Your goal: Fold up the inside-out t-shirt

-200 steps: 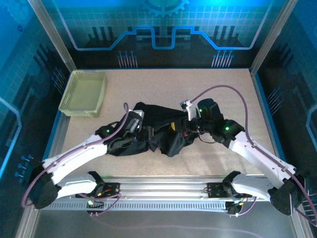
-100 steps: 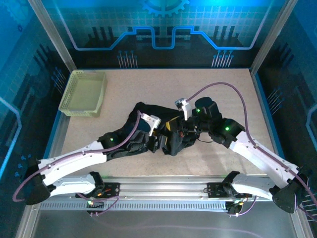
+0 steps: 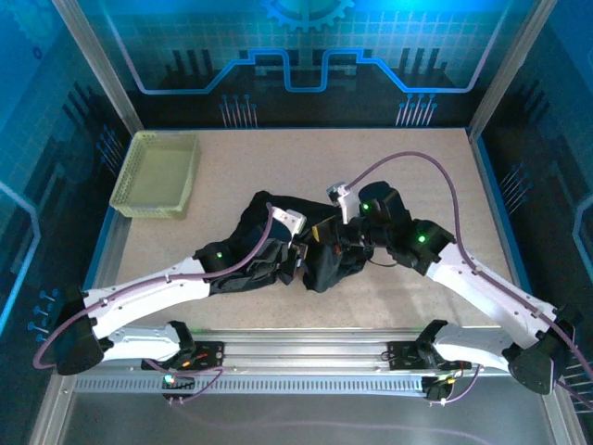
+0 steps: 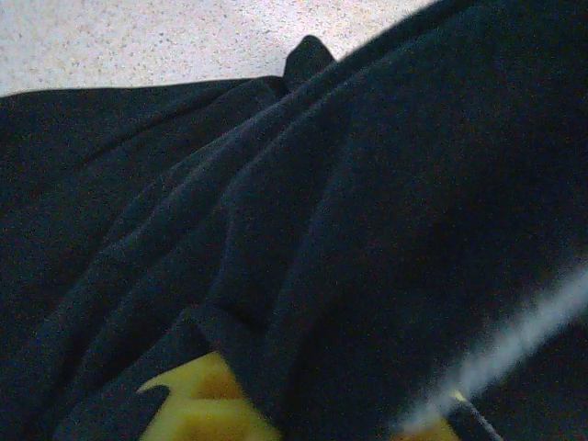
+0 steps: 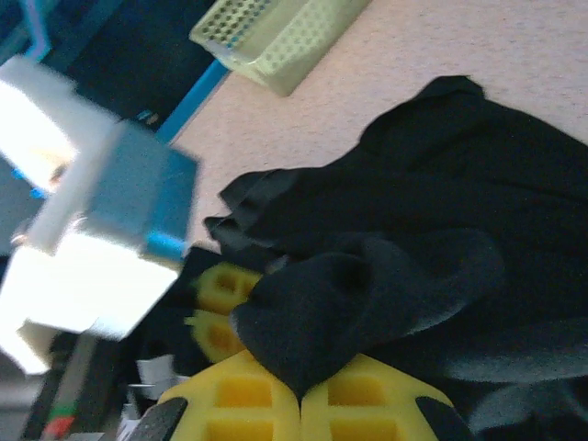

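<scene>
Black soft-fabric t-shirt (image 3: 326,267) lies bunched in a crumpled heap directly under and around both grippers, on the speckled beige tabletop (image 3: 435,185). The left gripper (image 3: 299,254) and the right gripper (image 3: 322,241) meet just beside each other over the middle of the heap, the right one a little farther from the arm bases than the left.

In the right wrist view, the right gripper (image 5: 299,393) has its yellow finger pads (image 5: 248,395) pressed together, pinching a thick rolled fold of the cloth that rises straight up from between them. Just to the left of that fold sit the yellow fingers of the left gripper (image 5: 219,312), touching the fabric, with a blurred white and blue block above them.

In the left wrist view, the left gripper (image 4: 312,421) is closed narrow on a ridge of the dark cloth; only the yellow finger bases (image 4: 197,404) peek out from under the folds, and long creases run away from them toward a strip of bare tabletop.

From the top view, fabric spreads to the left of the left gripper, under its arm, and bulges on the near side of the right gripper. A pale yellow-green mesh basket (image 3: 156,174) stands well apart, beyond and to the left of the left gripper.
</scene>
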Motion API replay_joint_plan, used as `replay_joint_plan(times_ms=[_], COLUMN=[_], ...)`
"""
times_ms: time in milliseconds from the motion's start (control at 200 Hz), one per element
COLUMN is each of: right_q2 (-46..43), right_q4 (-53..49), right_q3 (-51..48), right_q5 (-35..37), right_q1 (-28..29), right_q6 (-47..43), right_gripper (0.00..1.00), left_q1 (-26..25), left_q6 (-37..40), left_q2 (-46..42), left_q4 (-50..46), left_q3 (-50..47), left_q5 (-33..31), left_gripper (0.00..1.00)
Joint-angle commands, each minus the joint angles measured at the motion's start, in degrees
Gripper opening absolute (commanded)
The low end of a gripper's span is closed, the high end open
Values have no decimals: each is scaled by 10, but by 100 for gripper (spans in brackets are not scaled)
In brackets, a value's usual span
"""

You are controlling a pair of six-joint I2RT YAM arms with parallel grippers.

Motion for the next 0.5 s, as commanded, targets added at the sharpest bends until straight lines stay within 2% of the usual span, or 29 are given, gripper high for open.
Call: replay_joint_plan(times_ms=[0,100,205,400,490], right_q2=[20,35,42,54,68], right_q4=[-30,-42,-36,-44,-55], right_q3=[26,33,28,31,31], right_q5=[30,29,-1,11,14], right_q1=[-36,-76,-121,-124,-123], right_q6=[14,41,62,64,51], right_gripper=[0,0,0,0,0], left_q1=[-1,0,0,4,5], left_q6=[22,32,33,41,45], left_q2=[-20,-41,-60,-72,-75], left_q4=[-9,-20,-30,-38,-32], left_q3=[-9,-22,-37,-51,-55], left_q5=[20,25,13,16,29], left_gripper=[0,0,8,13,23])
